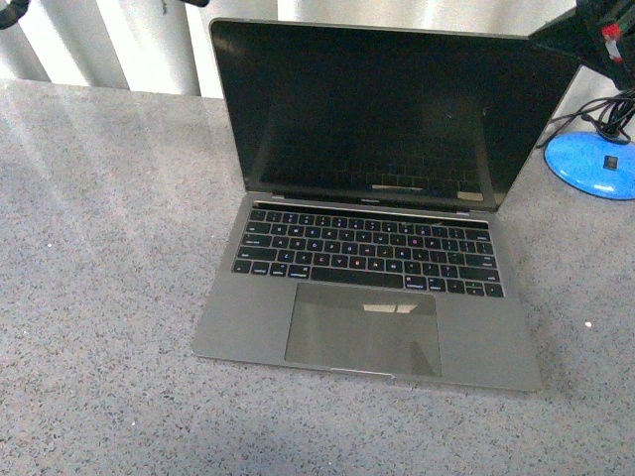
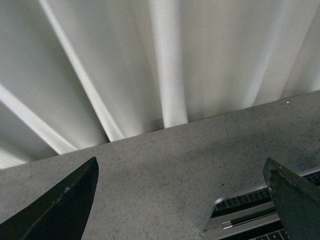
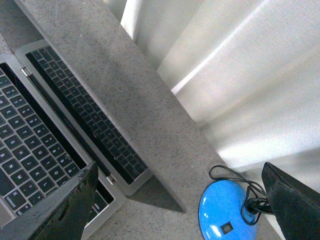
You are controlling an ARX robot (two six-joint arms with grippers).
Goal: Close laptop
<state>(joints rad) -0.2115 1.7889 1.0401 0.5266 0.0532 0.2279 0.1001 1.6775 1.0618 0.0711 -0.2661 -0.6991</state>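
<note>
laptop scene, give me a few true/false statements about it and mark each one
1. The laptop stands open on the table. True.
2. Its screen is lit and shows a picture. False: the screen is dark.
3. A blue round base with a black cable sits to the right of the laptop. True.
4. The left pincer is gripping the lid. False: it is open, holds nothing and has bare table between its fingers.
5. The right pincer is open and holds nothing. True.
</note>
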